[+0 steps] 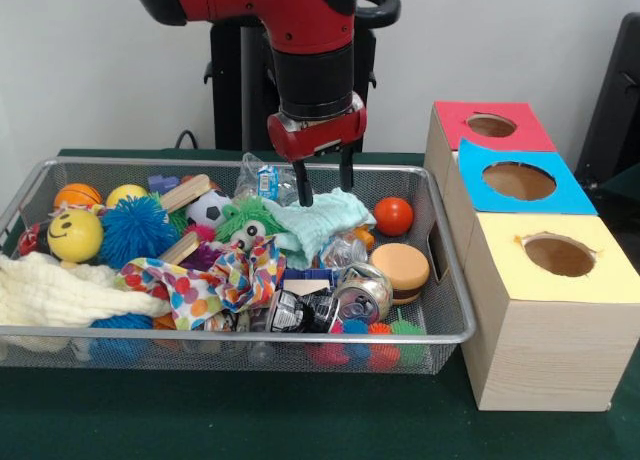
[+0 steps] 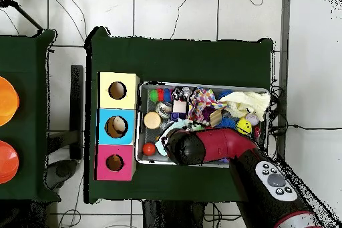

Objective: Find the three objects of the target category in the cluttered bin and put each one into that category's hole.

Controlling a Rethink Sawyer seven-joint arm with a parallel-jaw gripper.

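Observation:
The wire mesh bin [image 1: 250, 335] stands on the green table and is full of clutter; it also shows in the overhead view [image 2: 204, 85]. My gripper [image 1: 323, 185] hangs open and empty over the back middle of the bin, just above a mint-green cloth [image 1: 322, 223]. A green plush animal shows; cloths and toys cover much of the bin. The red-ringed hole [image 1: 491, 126] is the farthest of three on the pale wood boxes right of the bin, and shows in the overhead view [image 2: 114, 162]. In the overhead view the arm [image 2: 200, 146] hides the gripper.
The blue-ringed hole [image 1: 519, 181] and the yellow-ringed hole [image 1: 559, 255] sit nearer the camera. In the bin lie a red ball [image 1: 393, 216], a yellow smiley ball [image 1: 75, 236], a blue spiky ball [image 1: 137, 230], a cream cloth [image 1: 60, 295] and a dotted cloth [image 1: 215, 275].

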